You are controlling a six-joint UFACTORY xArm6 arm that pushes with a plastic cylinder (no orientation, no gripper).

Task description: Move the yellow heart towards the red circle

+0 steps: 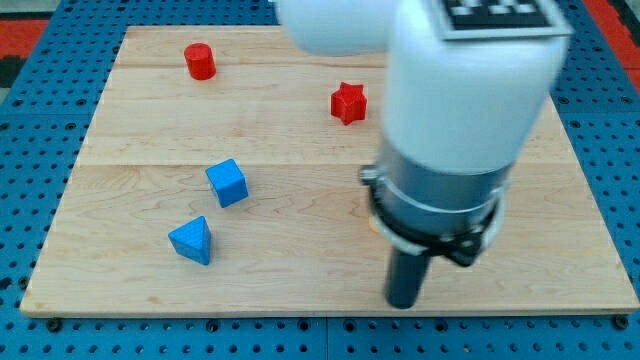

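The red circle [200,62] is a short red cylinder near the board's top left. The yellow heart does not show clearly. Only a thin yellowish sliver [371,224] peeks out at the left edge of my arm's body, and I cannot tell its shape. My arm fills the view's right half. My dark rod comes down near the board's bottom edge, with my tip [404,304] just below and right of that sliver. My tip is far to the lower right of the red circle.
A red star [348,102] lies at upper centre, just left of my arm. A blue cube [227,183] and a blue triangular block [191,240] sit at lower left. The wooden board [120,290] rests on a blue perforated surface.
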